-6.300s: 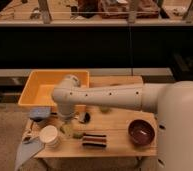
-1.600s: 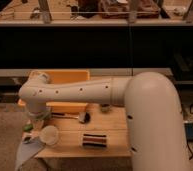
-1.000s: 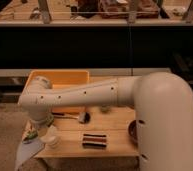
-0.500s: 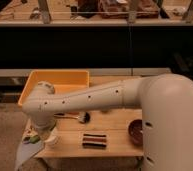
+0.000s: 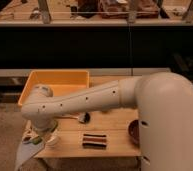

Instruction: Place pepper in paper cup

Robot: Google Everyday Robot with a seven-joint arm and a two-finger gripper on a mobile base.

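At about 8 o'clock in the view, low over the left end of the table [image 5: 115, 142], the gripper [image 5: 39, 138] is seen, pointed downward from the bulky wrist of the arm [image 5: 90, 100]. A small green object, taken to be the pepper [image 5: 36, 141], is seen at the fingertips, and the fingers are closed on it. Just beside the gripper, toward 3 o'clock, the cup [image 5: 53, 140] is found, its pale rim partly covered by the wrist housing. The pepper is seen just left of the cup, not inside it as far as can be judged.

Farther toward 3 o'clock, a dark striped block [image 5: 94, 140] is laid flat on the table, apart from the cup. At 12 o'clock from the block, a small dark round object [image 5: 84, 117] is partly hidden under the forearm. At the right end of the table, a dark brown bowl [image 5: 134, 132] is half covered by the large white shoulder of the arm.

Behind the arm, toward 11 o'clock, a yellow bin [image 5: 57, 80] is set at the back left of the table. A grey sheet [image 5: 25, 154] is hung off the table's left corner, below the gripper.
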